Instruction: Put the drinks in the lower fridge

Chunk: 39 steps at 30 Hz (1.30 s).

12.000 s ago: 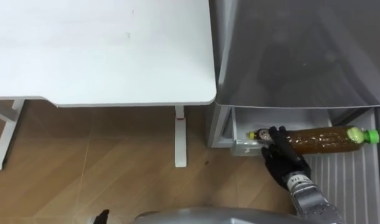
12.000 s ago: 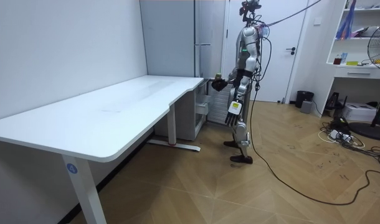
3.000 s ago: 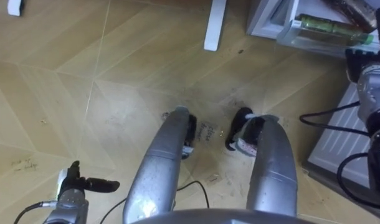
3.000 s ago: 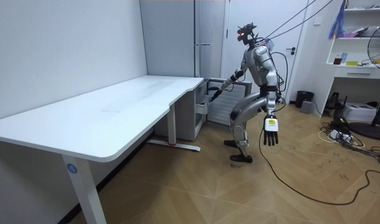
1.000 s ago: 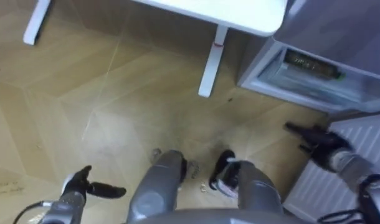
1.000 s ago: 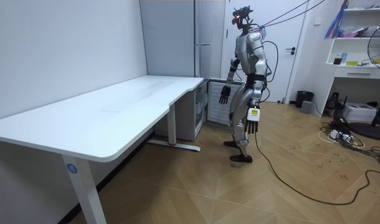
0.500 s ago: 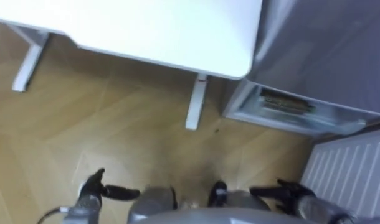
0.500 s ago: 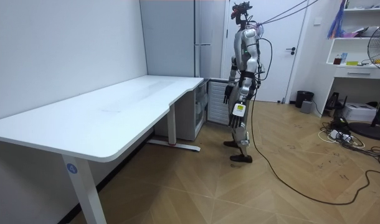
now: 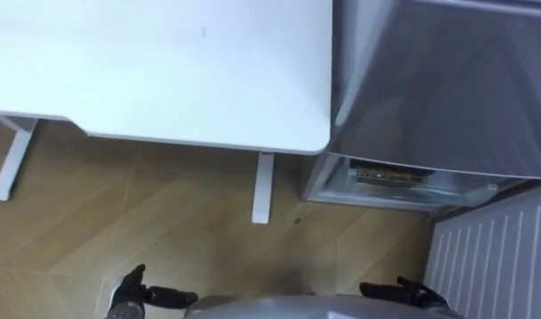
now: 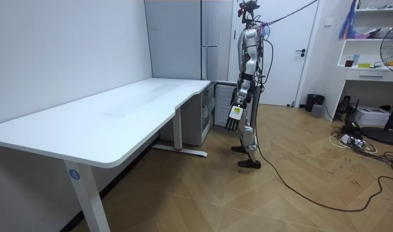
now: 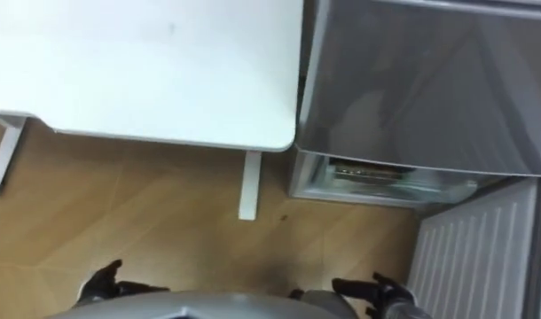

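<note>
As the bottle (image 9: 390,174) lies in the fridge (image 9: 448,97), hands (image 9: 143,293) (image 9: 402,291) hang relaxed.

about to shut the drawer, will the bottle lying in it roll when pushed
Probably rolls: the bottle lies on its side in the drawer. Lying along the drawer front, it is likely stopped by the walls. Seems full, so fairly heavy.

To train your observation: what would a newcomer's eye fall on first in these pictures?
A large white rectangular tabletop spans the upper left, beside a tall grey fridge. In the fridge's open lower compartment lies a brownish drink bottle. The left hand and right hand hang open at the bottom.
</note>
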{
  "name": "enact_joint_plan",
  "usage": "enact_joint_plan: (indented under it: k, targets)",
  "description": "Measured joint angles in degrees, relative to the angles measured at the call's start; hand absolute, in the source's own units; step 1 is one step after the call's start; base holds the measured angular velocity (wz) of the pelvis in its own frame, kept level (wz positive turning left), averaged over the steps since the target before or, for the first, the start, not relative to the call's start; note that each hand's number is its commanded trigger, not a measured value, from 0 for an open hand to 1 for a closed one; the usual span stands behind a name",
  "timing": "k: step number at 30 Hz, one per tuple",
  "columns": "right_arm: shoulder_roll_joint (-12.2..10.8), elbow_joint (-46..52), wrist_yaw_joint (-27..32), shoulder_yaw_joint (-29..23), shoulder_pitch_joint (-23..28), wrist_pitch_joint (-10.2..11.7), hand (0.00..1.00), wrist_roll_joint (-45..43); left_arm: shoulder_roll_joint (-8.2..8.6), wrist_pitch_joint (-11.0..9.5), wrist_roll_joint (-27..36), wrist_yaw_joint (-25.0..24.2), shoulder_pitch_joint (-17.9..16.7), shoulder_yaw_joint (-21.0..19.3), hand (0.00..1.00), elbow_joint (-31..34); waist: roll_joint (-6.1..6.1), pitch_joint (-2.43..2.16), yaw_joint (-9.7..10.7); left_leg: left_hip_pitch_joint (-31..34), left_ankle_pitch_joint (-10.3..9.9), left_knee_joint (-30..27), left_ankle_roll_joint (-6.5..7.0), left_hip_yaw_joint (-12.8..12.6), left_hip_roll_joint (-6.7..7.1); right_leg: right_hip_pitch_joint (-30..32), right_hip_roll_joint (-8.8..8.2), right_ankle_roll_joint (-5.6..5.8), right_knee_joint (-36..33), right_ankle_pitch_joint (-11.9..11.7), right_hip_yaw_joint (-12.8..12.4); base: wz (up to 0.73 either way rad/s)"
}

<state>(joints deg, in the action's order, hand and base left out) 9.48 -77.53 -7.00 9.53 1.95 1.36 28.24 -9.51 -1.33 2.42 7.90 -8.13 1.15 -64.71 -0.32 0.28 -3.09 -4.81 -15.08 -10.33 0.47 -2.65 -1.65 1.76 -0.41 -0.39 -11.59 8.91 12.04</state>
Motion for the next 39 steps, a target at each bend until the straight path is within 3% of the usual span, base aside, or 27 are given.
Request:
enact_joint_plan:
  k: [12, 21, 27, 32, 36, 39]
  targets:
    - [-1.35, 0.69, -0.76, -4.65, 0.88, 0.58, 0.0, -3.45, 0.22, -0.46, -8.32, 0.43, -0.68, -2.27, 0.0, 0.47, -1.02, 0.37, 2.26, -1.76, -0.03, 0.74, -0.02, -2.0, -0.62, -0.65, 1.07, -0.22, 0.04, -0.38, -2.63, -0.07]
    - [-1.4, -0.05, -1.89, -7.02, 1.38, 0.57, 0.0, -3.45, 0.87, -0.44, -9.85, 0.64, -1.06, -5.82, 0.0, 0.45, -0.47, -0.3, 2.72, -2.1, -0.03, 0.7, -0.02, -2.27, -0.83, -0.74, 1.69, -0.43, 0.88, -1.43, -4.12, -0.08]
    - [-1.4, 0.29, -1.81, -7.93, 1.39, 0.25, 0.0, -4.74, 1.11, -0.34, -11.53, 0.55, -1.86, -6.73, 0.0, -0.04, -0.9, -0.22, 2.75, -2.54, -0.03, 0.75, -0.02, -2.74, -0.74, -0.8, 1.69, -0.38, 0.74, -1.61, -4.76, -0.07]
    - [-1.29, 1.62, 1.17, -10.38, 1.36, -0.31, 0.0, -7.14, 1.08, 0.1, -11.7, 0.72, -2.43, -6.93, 0.0, -0.02, -1.55, -0.19, 2.73, -2.5, -0.03, 0.87, -0.02, -3.01, -0.76, -0.63, 1.72, -0.36, 0.64, -1.61, -4.86, 0.0]
    - [-0.66, 2.34, 3.92, -15.48, 0.65, -0.5, 0.0, -8.13, 1.01, 0.12, -12.6, 0.71, -2.88, -8.37, 0.0, -0.02, -2.46, -0.19, 2.76, -2.59, -0.02, 0.84, -0.01, -3.18, -0.74, -0.59, 1.67, -0.36, 0.33, -1.63, -4.98, -0.03]
    - [0.09, 4.68, 6.68, -18.33, -1.33, 0.08, 0.0, -8.29, 0.69, 0.11, -14.54, 0.76, -2.6, -9.33, 0.0, 0.02, -2.54, 0.1, 2.99, -2.62, -0.02, 0.72, -0.01, -3.52, -0.65, -0.07, 1.74, -0.36, -0.15, -1.66, -5.84, -0.13]
